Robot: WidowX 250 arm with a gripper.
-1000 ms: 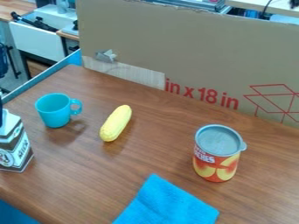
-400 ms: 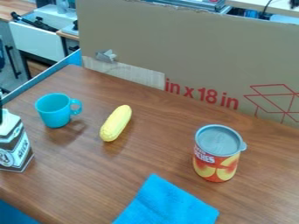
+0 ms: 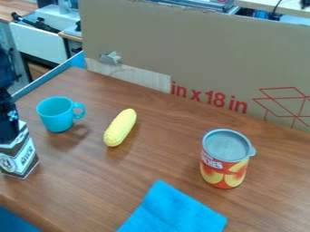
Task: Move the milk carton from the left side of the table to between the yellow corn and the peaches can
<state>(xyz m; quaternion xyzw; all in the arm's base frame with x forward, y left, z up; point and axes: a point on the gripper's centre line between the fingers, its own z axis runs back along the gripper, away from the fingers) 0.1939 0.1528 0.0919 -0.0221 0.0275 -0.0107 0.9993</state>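
Black tool (image 3: 8,136) at ctn top (image 3: 21,144)

My gripper (image 3: 8,132) is positioned at the left edge of the frame, at the top of the upright carton (image 3: 21,158), which stands on the table (image 3: 163,156) at mid-left, with the cup (image 3: 53,118) behind it and slightly to its right. The corn cob (image 3: 120,128) lies left of centre, right of the cup and well apart from the can (image 3: 225,174), which stands right of centre. The cloth (image 3: 172,212) lies at the bottom centre, in front of the corn cob and the can, and the cardboard panel (image 3: 181,50) stands along the table's rear edge.
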